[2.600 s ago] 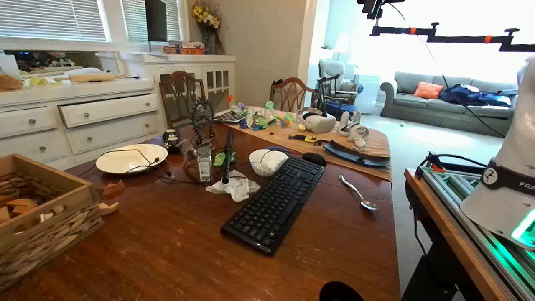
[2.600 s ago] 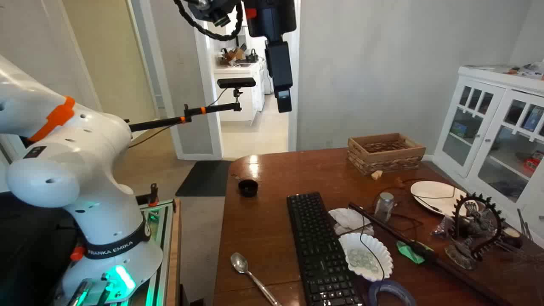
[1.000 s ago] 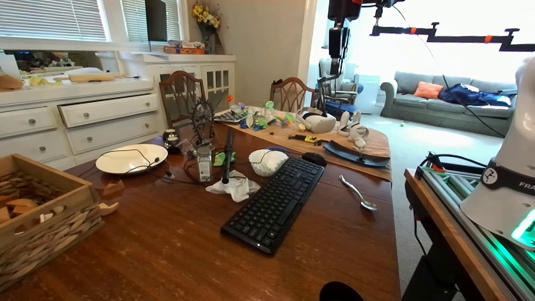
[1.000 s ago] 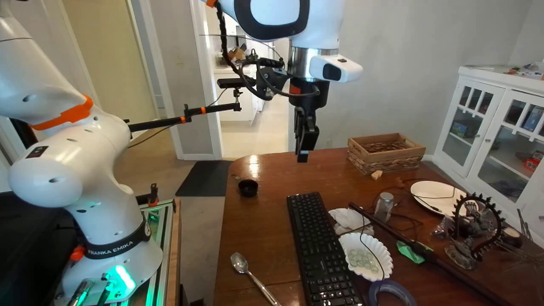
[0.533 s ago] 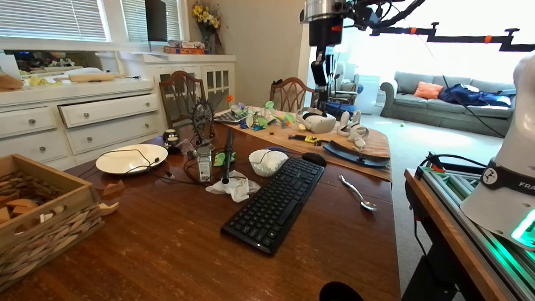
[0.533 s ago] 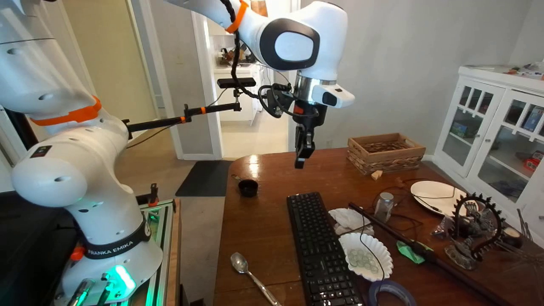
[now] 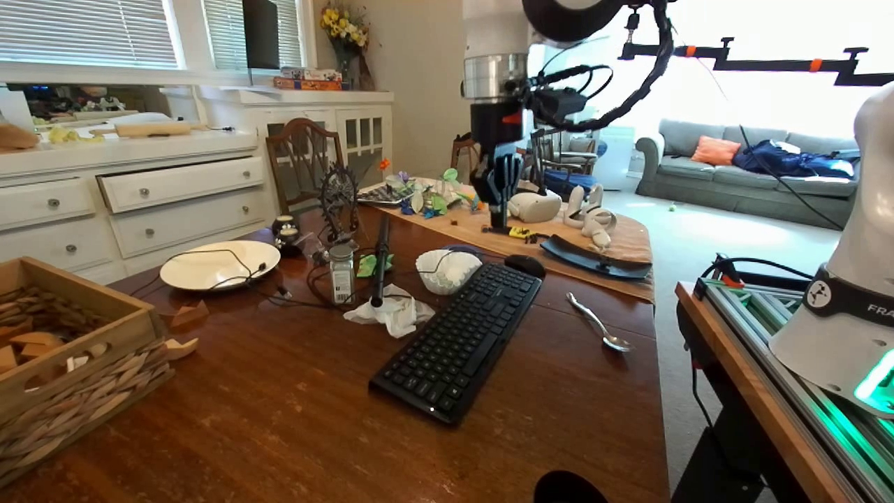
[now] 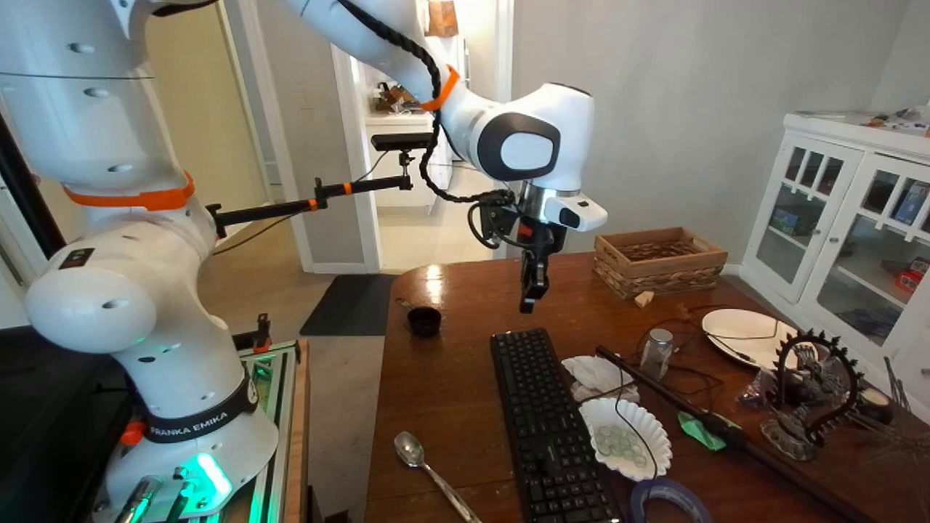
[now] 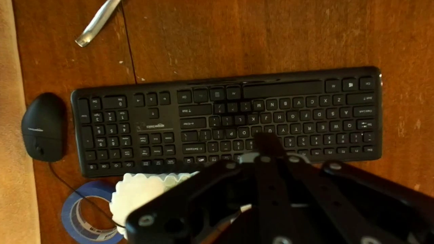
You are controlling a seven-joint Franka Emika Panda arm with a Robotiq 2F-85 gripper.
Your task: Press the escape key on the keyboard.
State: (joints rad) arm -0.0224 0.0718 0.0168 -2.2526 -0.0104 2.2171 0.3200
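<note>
The long black keyboard (image 8: 545,414) lies flat on the brown table in both exterior views. Seen from the wrist it runs across the middle, its letters upside down, with the escape key (image 9: 370,149) at the lower right corner. My gripper (image 9: 269,139) is shut, its fingertips together and nothing between them. From the wrist, the tips cover part of the number row, well left of the escape key. In both exterior views the gripper hangs in the air above the table, pointing down and apart from the keyboard.
A mouse (image 9: 44,127), blue tape roll (image 9: 90,213) and white fluted bowl (image 8: 626,439) sit near the keyboard. A spoon (image 8: 436,472) lies along one side. A black pole (image 8: 716,428), glass jar (image 8: 657,354), black cup (image 8: 423,320) and wicker basket (image 8: 657,261) stand around it.
My arm has swung in over the table and come down, lowering the gripper from the top of the exterior views to nearer the keyboard. The keyboard and other objects stay put.
</note>
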